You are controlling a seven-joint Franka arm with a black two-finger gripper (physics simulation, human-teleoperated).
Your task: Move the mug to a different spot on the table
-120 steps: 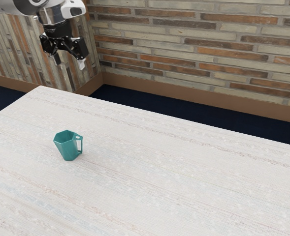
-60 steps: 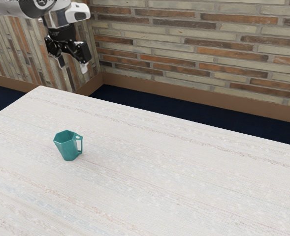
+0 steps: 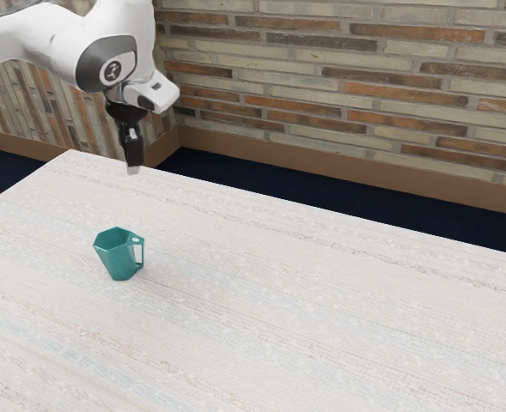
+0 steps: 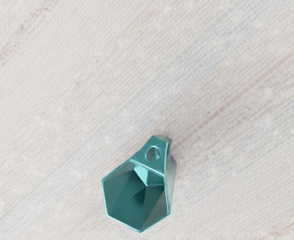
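Black gripper (image 3: 132, 163) hangs pointing straight down, seen edge-on, so whether it is spread or closed cannot be told; it holds nothing. Well below it, slightly off its axis, the teal faceted ceramic mug (image 3: 118, 253) (image 4: 139, 192) stands upright on the pale wood-grain table (image 3: 338, 309). A good approach would centre over the rim, then descend vertically clear of the handle (image 4: 155, 152). The white arm (image 3: 55, 39) bends sharply down at the wrist.

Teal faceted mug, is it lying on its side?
No, the teal faceted mug stands upright on the pale wood-grain table with its opening up.
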